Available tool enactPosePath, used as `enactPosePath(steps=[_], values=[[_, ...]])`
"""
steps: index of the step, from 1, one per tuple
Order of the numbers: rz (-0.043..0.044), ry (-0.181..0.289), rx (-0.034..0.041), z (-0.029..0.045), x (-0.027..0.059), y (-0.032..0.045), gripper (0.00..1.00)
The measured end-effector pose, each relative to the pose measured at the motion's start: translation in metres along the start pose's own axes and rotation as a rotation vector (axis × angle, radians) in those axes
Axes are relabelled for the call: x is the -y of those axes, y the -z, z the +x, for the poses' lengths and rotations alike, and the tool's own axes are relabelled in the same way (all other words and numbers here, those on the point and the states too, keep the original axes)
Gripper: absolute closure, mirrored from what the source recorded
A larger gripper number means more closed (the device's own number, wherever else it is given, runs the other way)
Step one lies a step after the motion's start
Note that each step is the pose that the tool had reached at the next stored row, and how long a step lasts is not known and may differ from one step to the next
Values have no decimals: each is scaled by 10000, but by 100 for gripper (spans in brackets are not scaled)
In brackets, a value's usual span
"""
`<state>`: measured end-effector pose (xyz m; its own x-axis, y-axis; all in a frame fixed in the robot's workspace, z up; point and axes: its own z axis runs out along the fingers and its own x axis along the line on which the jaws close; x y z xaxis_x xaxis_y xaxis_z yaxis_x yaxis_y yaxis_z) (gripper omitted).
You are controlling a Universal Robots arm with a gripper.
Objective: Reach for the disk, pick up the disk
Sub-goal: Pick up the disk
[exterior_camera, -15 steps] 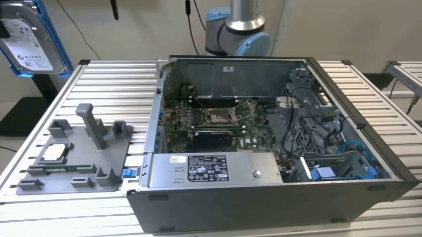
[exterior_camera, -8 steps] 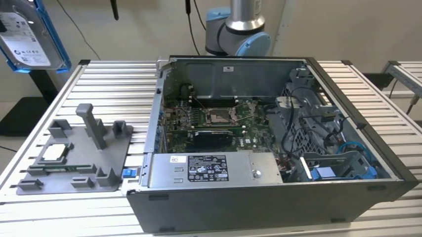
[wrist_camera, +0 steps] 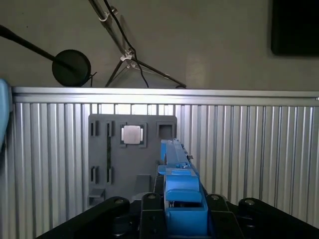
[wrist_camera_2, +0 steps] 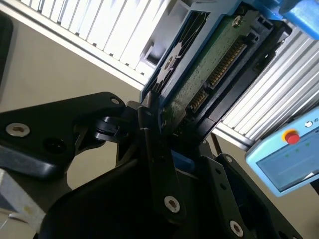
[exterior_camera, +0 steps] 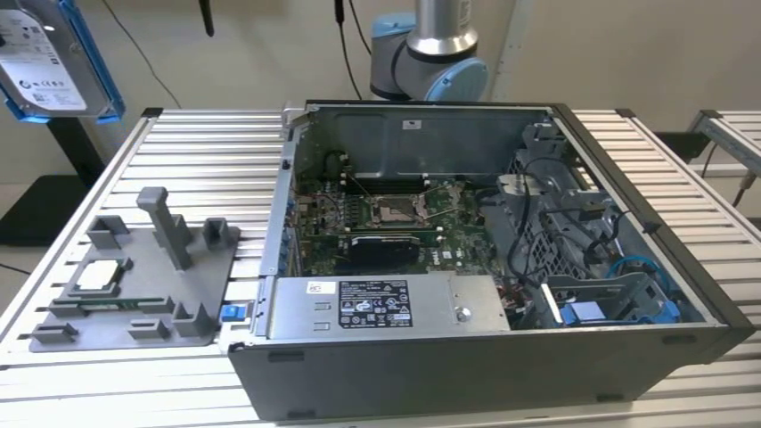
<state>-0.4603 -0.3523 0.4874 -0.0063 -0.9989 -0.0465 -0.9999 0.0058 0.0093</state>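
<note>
Disk (exterior_camera: 48, 55) aloft at 10 o'clock in exterior view, clear of counter (exterior_camera: 178, 143), label showing. Grey fixture plate (exterior_camera: 131, 285) at 8 o'clock; open computer case (exterior_camera: 476, 259) centre to 3 o'clock. In both wrist views, black jaws clamped on disk's blue-framed edges.

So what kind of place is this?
Probably a robot lab or workshop: an open computer case sits on a slatted metal table, a robot arm stands behind it, and its hand holds the disk.

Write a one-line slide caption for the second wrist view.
The gripper shut on the disk, green circuit board showing, slatted table behind.
</note>
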Motion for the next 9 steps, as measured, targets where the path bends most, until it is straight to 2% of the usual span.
enactPosePath(steps=[9], values=[[0, 17, 0, -6, -1, 131, 100]])
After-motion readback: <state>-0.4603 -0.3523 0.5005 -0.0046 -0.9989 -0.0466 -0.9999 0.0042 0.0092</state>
